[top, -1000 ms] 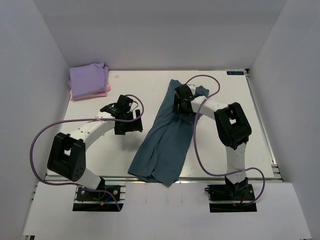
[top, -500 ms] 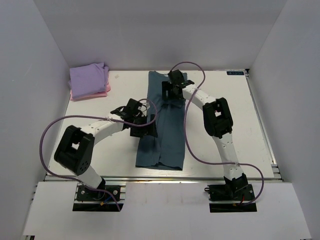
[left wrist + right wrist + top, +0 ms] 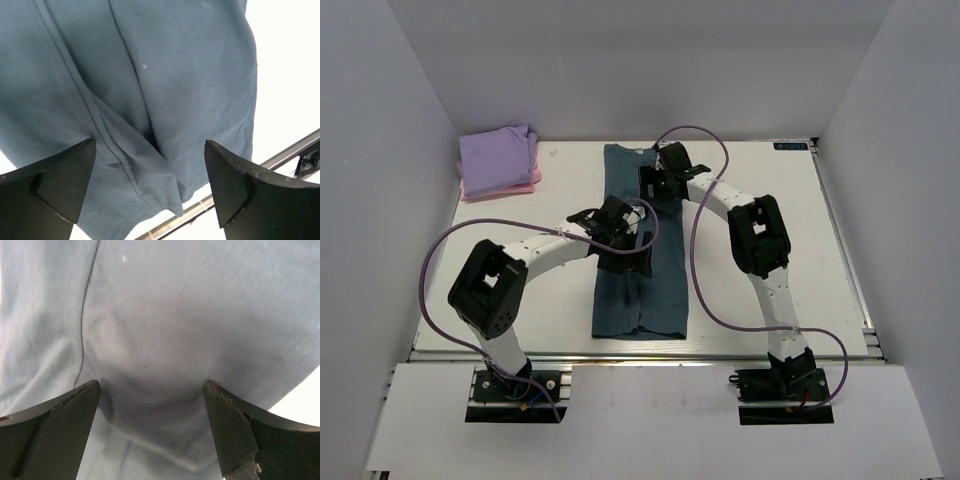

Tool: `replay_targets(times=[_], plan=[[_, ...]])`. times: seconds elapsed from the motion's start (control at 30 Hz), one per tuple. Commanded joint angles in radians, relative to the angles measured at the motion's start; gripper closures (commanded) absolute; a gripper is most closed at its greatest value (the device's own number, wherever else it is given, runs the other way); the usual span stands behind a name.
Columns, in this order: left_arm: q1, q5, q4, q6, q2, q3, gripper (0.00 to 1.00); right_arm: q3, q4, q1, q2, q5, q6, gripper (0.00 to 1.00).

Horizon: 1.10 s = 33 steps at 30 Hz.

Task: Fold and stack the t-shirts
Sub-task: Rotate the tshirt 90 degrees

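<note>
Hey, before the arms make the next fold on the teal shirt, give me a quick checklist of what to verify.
1. Left tool open: ok, above the teal shirt's middle.
2. Right tool open: ok, over the shirt's far end.
3. Shirt folded into a long strip: ok.
4. Cloth flat: not ok, creased by the near hem.
5. Tools touching cloth: cannot tell.
6. Lavender shirt stacked on pink shirt, far left: ok.
</note>
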Motion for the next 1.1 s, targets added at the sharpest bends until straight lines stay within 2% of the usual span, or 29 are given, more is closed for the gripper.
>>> replay_targets(times=[0.0,0.1,0.13,0.17,0.2,0.23,0.27,0.33,0.5,0.53,0.73,0.97,1.07], plan=[[-0.018,-0.043,-0.063,0.018,-0.076,0.042,0.01,-0.064,-0.025,0.009,-0.136,-0.010,-0.024,0.10],[-0.018,-0.138,-0.142,-0.007,-0.126,0.065,0.01,-0.162,-0.001,0.009,-0.270,-0.004,-0.035,0.10],[-0.006,-0.220,-0.168,-0.039,-0.142,0.065,0.01,-0.193,0.018,0.009,-0.300,-0.004,-0.043,0.10],[0.004,-0.251,-0.197,-0.049,-0.187,0.065,0.01,-0.265,0.021,0.011,-0.401,-0.002,-0.049,0.10],[0.004,-0.361,-0.211,-0.080,-0.215,0.038,0.01,-0.305,0.039,0.018,-0.435,0.001,-0.059,0.10],[0.013,-0.420,-0.231,-0.140,-0.240,0.026,0.01,-0.425,0.047,0.020,-0.469,0.001,-0.060,0.10],[0.013,-0.461,-0.269,-0.160,-0.264,0.016,0.01,-0.464,0.048,0.024,-0.530,-0.014,-0.060,0.10],[0.027,-0.527,-0.283,-0.189,-0.342,-0.033,0.01,-0.602,0.045,0.032,-0.634,-0.071,-0.046,0.10],[0.096,-0.568,-0.283,-0.266,-0.490,-0.197,0.01,-0.776,0.070,0.138,-0.738,-0.221,-0.033,0.10],[0.109,-0.568,-0.283,-0.275,-0.513,-0.224,0.01,-0.793,0.073,0.170,-0.735,-0.231,-0.027,0.15],[0.110,-0.491,-0.295,-0.313,-0.579,-0.317,0.01,-0.732,0.079,0.282,-0.600,-0.205,-0.036,0.32],[0.110,-0.477,-0.306,-0.304,-0.602,-0.340,0.01,-0.641,0.073,0.330,-0.480,-0.119,-0.030,0.32],[0.110,-0.486,-0.315,-0.295,-0.584,-0.331,0.01,-0.629,0.065,0.337,-0.451,-0.088,-0.018,0.40]])
